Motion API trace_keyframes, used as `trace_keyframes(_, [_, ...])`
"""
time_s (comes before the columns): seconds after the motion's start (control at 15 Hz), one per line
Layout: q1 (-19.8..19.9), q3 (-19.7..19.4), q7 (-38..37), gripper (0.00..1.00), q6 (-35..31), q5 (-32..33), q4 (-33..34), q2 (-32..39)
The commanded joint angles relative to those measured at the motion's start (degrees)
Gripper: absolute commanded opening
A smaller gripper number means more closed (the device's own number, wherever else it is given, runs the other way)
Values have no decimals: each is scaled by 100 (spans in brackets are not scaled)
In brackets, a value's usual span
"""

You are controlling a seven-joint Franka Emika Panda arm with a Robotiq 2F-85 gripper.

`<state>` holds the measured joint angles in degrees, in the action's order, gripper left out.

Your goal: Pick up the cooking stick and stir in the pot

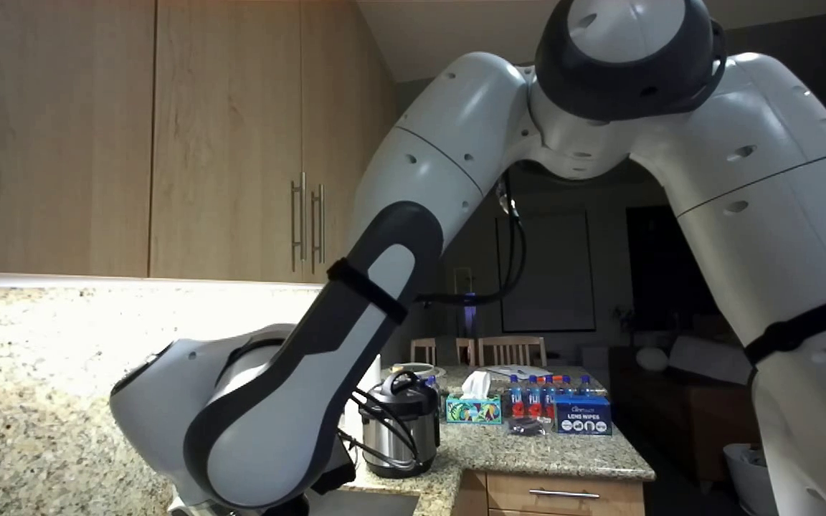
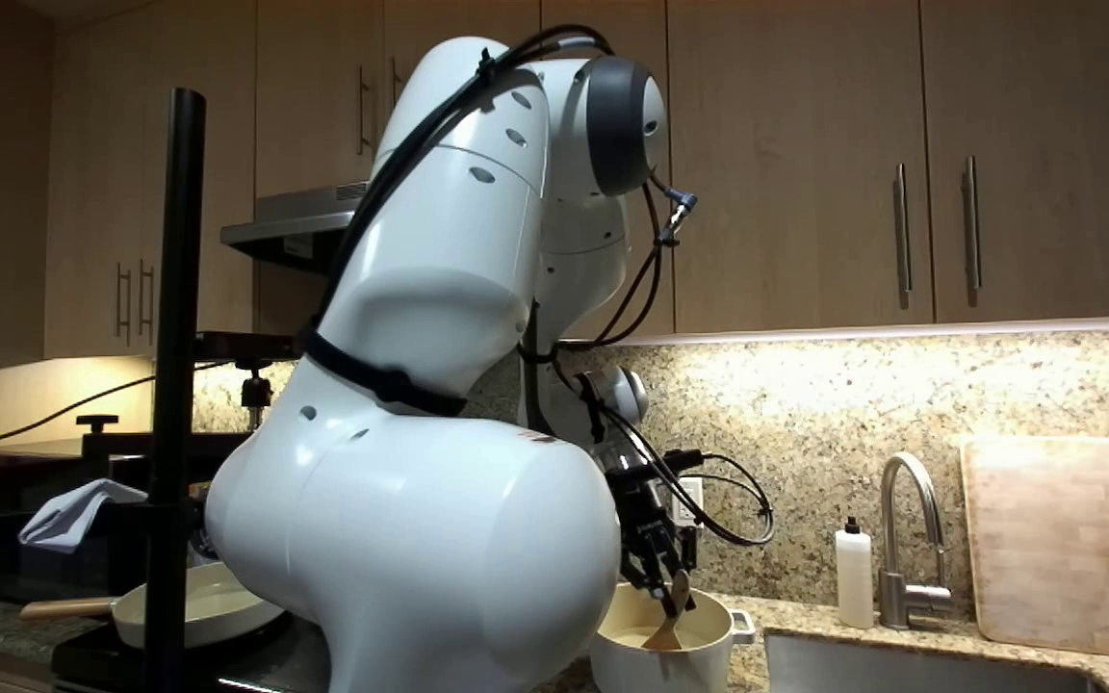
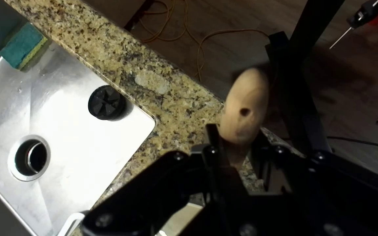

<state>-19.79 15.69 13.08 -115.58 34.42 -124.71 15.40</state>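
Observation:
In an exterior view, the cream pot (image 2: 660, 671) stands on the counter beside the sink, partly covered by the arm. My gripper (image 2: 678, 599) points down over its opening, shut on the wooden cooking stick (image 2: 665, 637), whose lower part is inside the pot. The wrist view shows the rounded handle end of the cooking stick (image 3: 245, 105), with a small hole, rising between my fingers (image 3: 212, 135). A strip of the pot's pale inside (image 3: 180, 219) appears below the dark jaws. Whether the stick's tip touches the bottom cannot be seen.
A steel sink (image 3: 64, 131) adjoins the pot, with a faucet (image 2: 891, 539) and white bottle (image 2: 854, 577) behind. A cutting board (image 2: 1065, 549) leans on the backsplash. A pan (image 2: 193, 606) and black pole (image 2: 174, 385) stand across the arm; a pressure cooker (image 1: 402, 430) sits on the counter.

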Motion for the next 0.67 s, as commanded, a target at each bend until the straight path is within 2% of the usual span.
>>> trace_keyframes(0.0, [-46,132,205,9,85,-7,255,119])
trace_keyframes(0.27, [-101,233,469,9,114,-155,831,514])
trace_keyframes(0.6, [-196,140,324,9,250,-114,1447,966])
